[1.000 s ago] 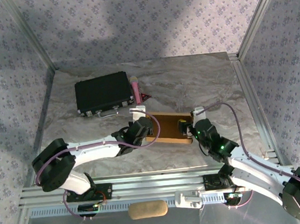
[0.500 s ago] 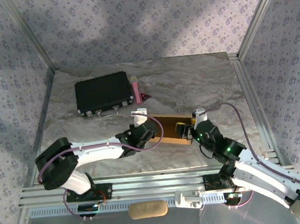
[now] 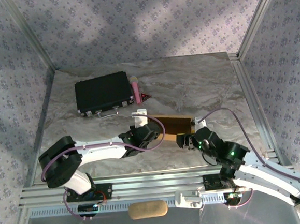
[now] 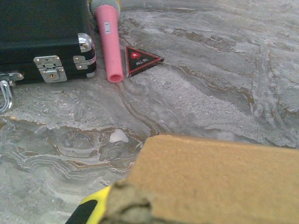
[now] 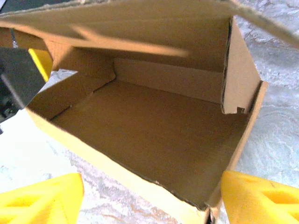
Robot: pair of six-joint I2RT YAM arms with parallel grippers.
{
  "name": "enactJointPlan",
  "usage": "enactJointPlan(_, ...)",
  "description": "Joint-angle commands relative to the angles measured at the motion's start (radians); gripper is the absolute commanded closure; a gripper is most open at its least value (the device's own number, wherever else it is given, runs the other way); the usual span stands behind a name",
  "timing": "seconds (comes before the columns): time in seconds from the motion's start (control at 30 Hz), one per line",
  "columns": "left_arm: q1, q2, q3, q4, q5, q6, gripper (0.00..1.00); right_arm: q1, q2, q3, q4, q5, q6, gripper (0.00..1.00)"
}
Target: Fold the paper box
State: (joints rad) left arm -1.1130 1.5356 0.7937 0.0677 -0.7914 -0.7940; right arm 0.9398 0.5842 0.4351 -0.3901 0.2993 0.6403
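Note:
The paper box [image 3: 176, 124] is a tan cardboard mailer standing at the middle of the marble table. In the right wrist view the paper box [image 5: 149, 135] shows an open brown inside with its lid hanging over the top. My left gripper [image 3: 152, 131] is shut on the box's left end. Cardboard [image 4: 219, 177] covers its jaws, and one yellow finger [image 4: 88, 211] peeks out beneath. My right gripper [image 3: 184, 139] sits at the box's near right side. It is open [image 5: 149, 200], with its yellow fingers [image 5: 42, 198] wide apart in front of the box's near wall.
A black case [image 3: 103, 93] lies at the back left with a pink microphone [image 3: 136, 90] and a small red triangle [image 3: 145, 96] beside it. Patterned walls close in the table. A tan oblong thing [image 3: 147, 210] lies below the near rail.
My right gripper has drawn back toward the near edge and opened wider. My left gripper has stayed on the box's left end, and the lid now covers more of the box's inside.

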Motion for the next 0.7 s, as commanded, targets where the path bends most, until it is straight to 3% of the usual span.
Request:
enactJointPlan(0.0, -0.01, 0.043, 0.008, -0.118, -0.028, -0.053, 1.0, 0.032, -0.044, 0.047, -0.111, 0.03, 0.05, 0.23)
enactJointPlan(0.27, -0.062, 0.131, 0.091, -0.217, -0.157, -0.148, 1.0, 0.067, -0.197, 0.114, -0.25, 0.096, 0.193, 0.3)
enactJointPlan(0.47, -0.116, 0.229, 0.201, -0.428, -0.258, -0.323, 1.0, 0.068, -0.187, 0.172, -0.262, 0.15, 0.365, 0.34)
enactJointPlan(0.67, -0.166, 0.286, 0.23, -0.51, -0.257, -0.438, 0.98, 0.058, -0.087, 0.212, -0.268, 0.194, 0.476, 0.36)
